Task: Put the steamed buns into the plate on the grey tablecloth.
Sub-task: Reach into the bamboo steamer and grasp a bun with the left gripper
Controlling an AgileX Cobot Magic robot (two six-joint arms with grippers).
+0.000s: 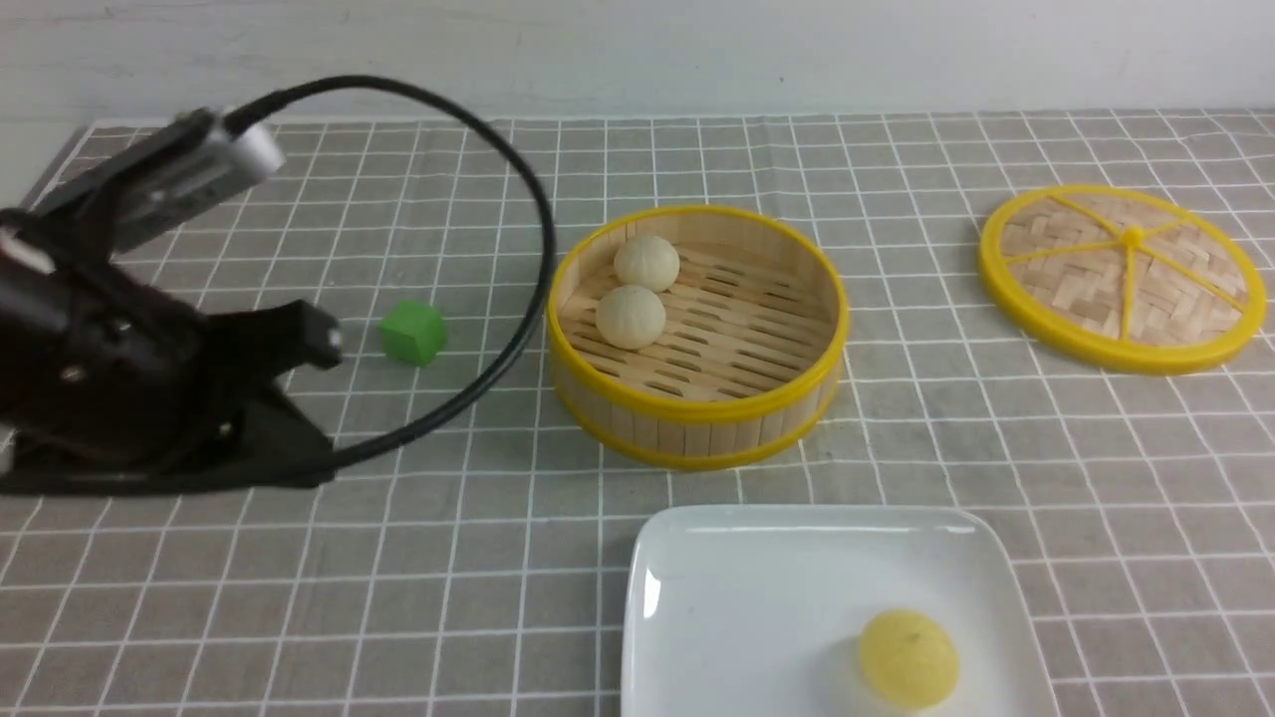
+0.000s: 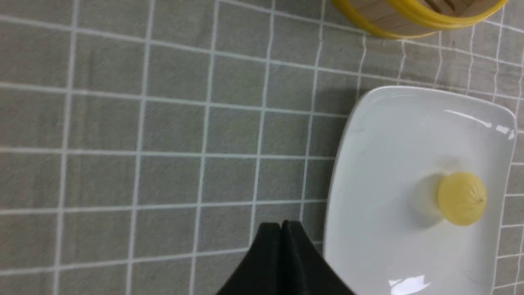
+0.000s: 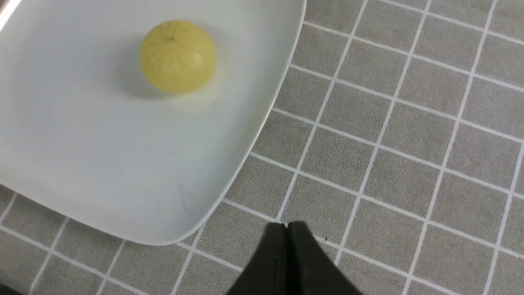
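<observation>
Left end effector [image 2: 281,224] and right end effector [image 3: 286,225]: both pinched together, empty, near the plate [image 2: 368,184], which holds the yellow bun [image 3: 177,56]. White buns [image 1: 631,317] sit farther out, close together, in the steamer [image 1: 697,430]. Risk: grasping one may roll its neighbour or clip the wall.

SETTING: ROBOT TEST BENCH

The place is a staged laboratory tabletop. Indicators: a grey tablecloth [image 1: 996,448] covers the surface; a plain white wall [image 1: 697,50] backs it; the cabled left arm [image 1: 129,378] sits near a green cube [image 1: 412,333] and a bamboo steamer [image 1: 697,428].
</observation>
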